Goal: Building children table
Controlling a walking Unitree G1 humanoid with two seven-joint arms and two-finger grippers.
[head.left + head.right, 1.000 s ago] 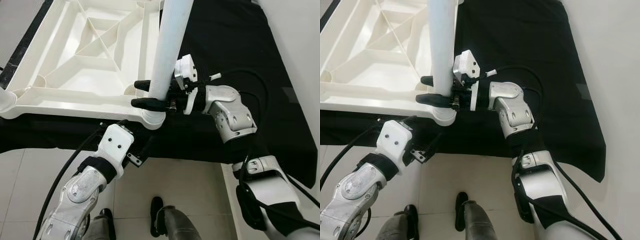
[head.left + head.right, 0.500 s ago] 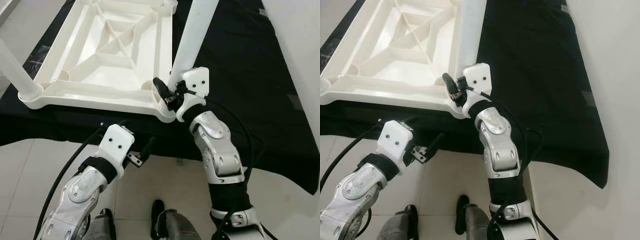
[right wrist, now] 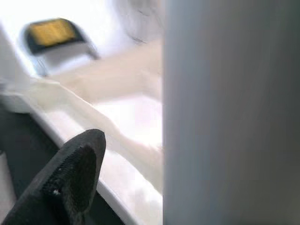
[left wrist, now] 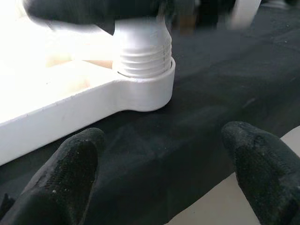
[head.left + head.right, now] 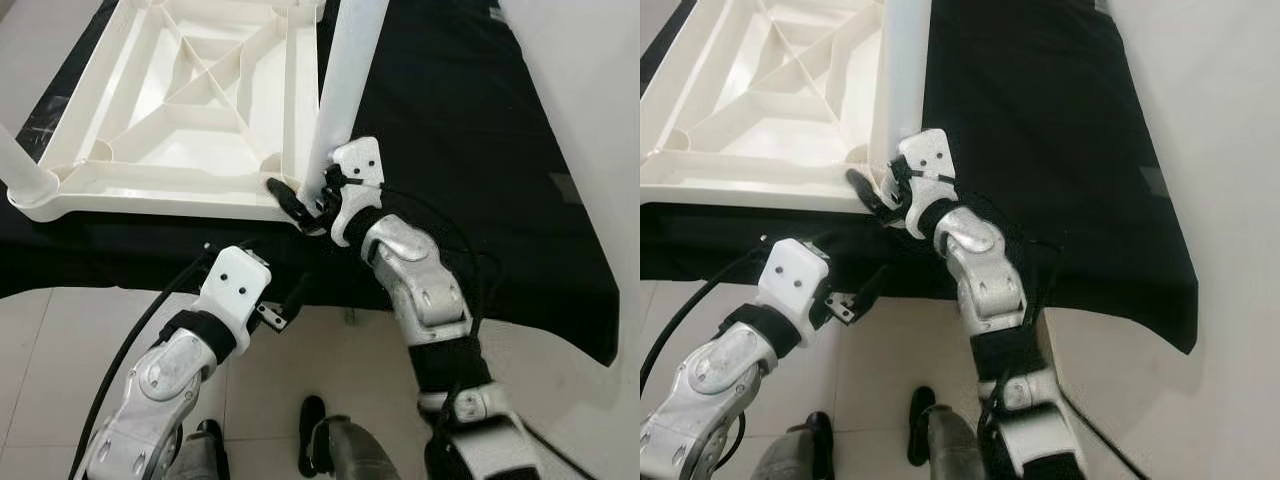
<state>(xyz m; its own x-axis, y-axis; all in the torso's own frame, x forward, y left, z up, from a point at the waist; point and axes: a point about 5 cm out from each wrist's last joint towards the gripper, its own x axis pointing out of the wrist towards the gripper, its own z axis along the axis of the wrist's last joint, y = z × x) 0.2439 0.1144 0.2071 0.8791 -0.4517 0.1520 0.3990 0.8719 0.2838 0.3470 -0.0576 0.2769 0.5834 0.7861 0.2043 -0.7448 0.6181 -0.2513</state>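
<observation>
Looking down, you had the white tabletop (image 5: 190, 110) lying upside down on a black cloth (image 5: 470, 130), its ribbed underside facing up. At its near right corner a white leg (image 5: 345, 75) stood upright in the round corner socket (image 4: 143, 86). Your right gripper (image 5: 300, 200) sat at the very base of that leg, one black finger (image 5: 285, 192) pressed along the corner of the tabletop; in the right wrist view the leg stood a gap away from the finger (image 3: 72, 176), so the gripper appeared open at the leg. Your left gripper (image 4: 164, 164) hovered just below the cloth's near edge, apart from the tabletop, fingers spread wide with the socket and the leg's threaded end straight ahead between them. Another leg (image 5: 22, 175) stood at the near left corner. The floor (image 5: 330, 370) was pale tile.
</observation>
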